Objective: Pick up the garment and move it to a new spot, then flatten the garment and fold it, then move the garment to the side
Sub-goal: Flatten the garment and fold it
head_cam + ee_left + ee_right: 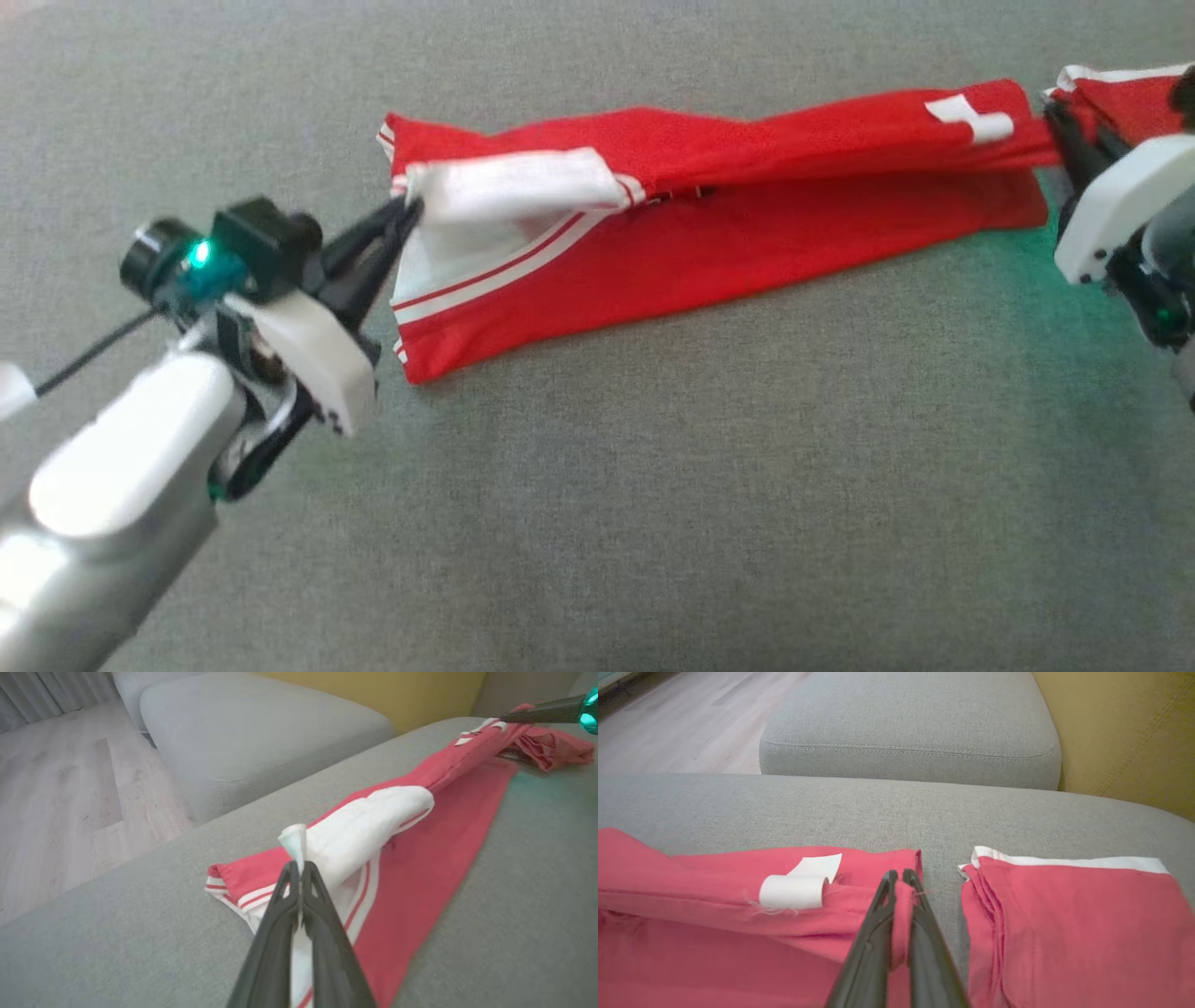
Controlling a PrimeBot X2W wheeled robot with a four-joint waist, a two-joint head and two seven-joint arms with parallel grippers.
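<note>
The red mesh garment with white striped trim [747, 224] lies stretched along the far part of the grey upholstered cushion [653, 523], reaching toward its right edge. The left gripper [408, 217] is pressed together on the white band. The right gripper [1053, 112] pinches the red end. Hold both ends taut and level while laying the fold over, then release. Count: two grippers, one stretched garment, and one folded red piece [1064, 919] just beside it.

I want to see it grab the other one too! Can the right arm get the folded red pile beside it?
Probably not yet: the right gripper is shut on the stretched garment. The folded red pile lies close, with bare cushion between.
</note>
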